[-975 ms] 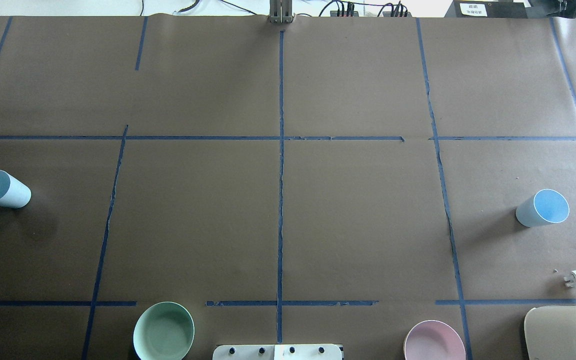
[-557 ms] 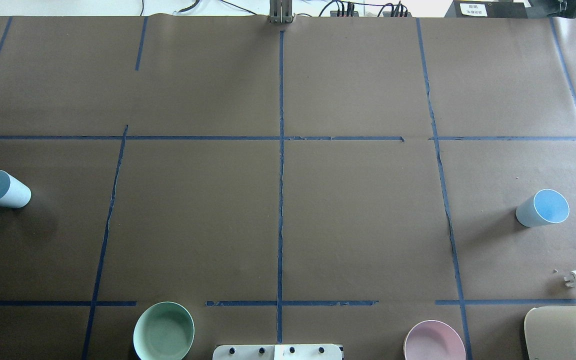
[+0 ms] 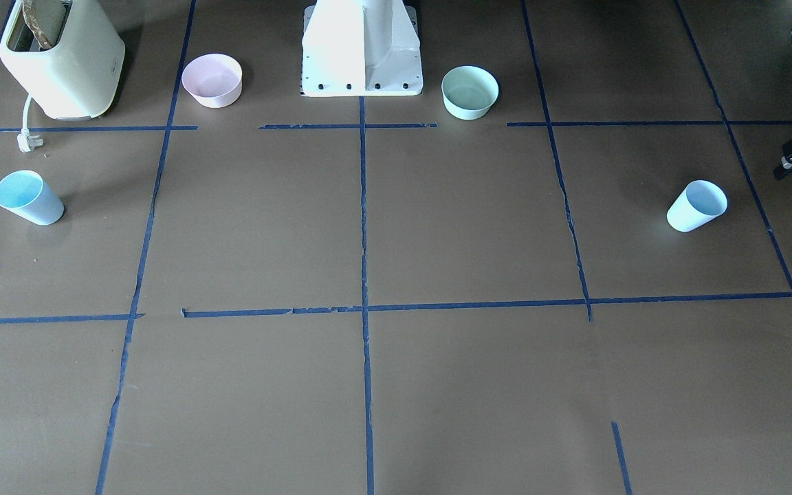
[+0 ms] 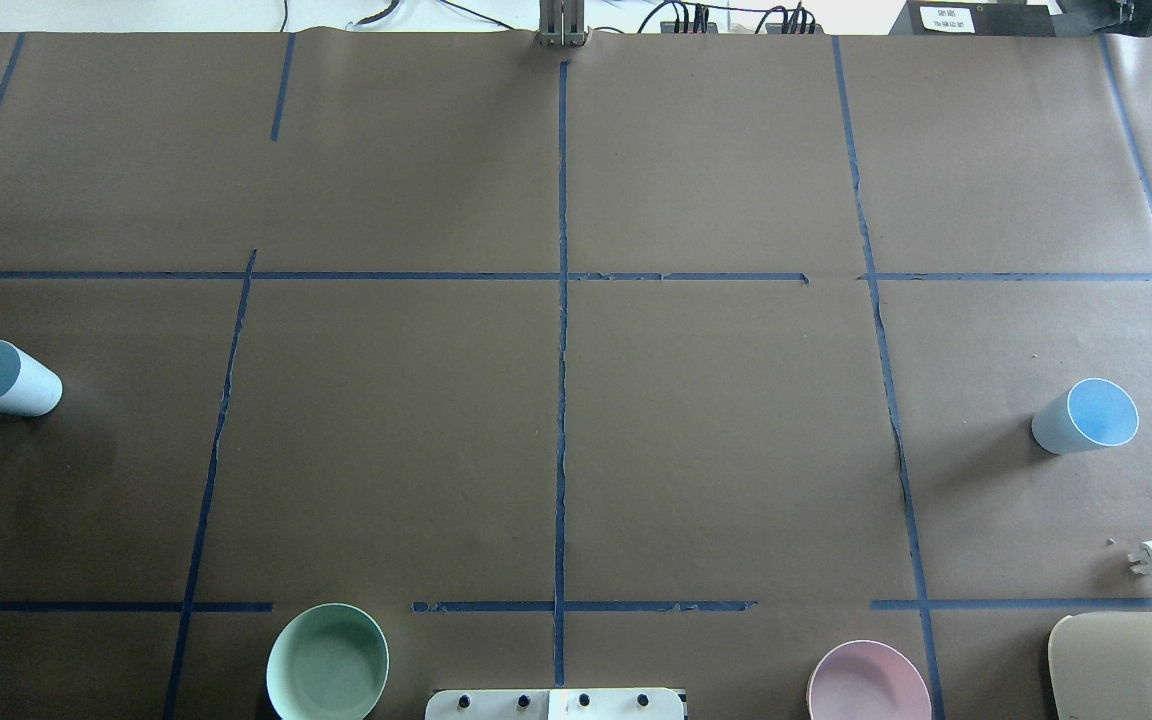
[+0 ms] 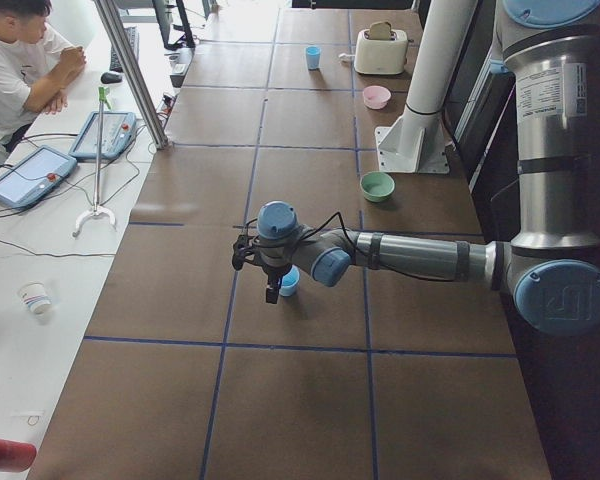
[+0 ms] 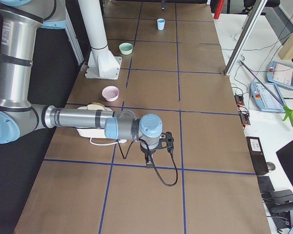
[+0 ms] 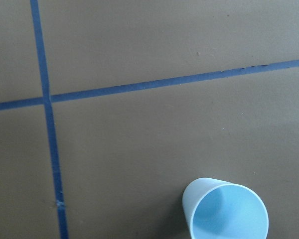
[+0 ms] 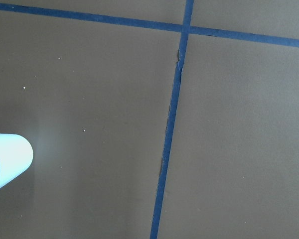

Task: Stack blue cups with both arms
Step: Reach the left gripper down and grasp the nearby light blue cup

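Two pale-blue cups stand upright far apart on the brown table. The left cup (image 4: 4,378) is near the table's left end, the right cup (image 4: 1084,416) near its right end. My left gripper (image 5: 271,294) hangs just beside the left cup (image 5: 290,282) in the exterior left view; it is open. The left wrist view shows that cup (image 7: 225,210) from above, with no fingers in frame. My right gripper (image 6: 149,163) hangs over the table's right end; I cannot tell its state. The right cup (image 8: 7,160) sits at the right wrist view's left edge.
A mint-green bowl (image 4: 327,662) and a pink bowl (image 4: 868,684) sit near the white pedestal (image 3: 361,48). A cream toaster (image 4: 1131,665) with its white plug (image 4: 1151,560) stands at the near right. An operator (image 5: 20,60) sits beyond the table's far side.
A dark sliver has appeared at the overhead view's left edge, just above the left cup. The cups and bowls have not moved.
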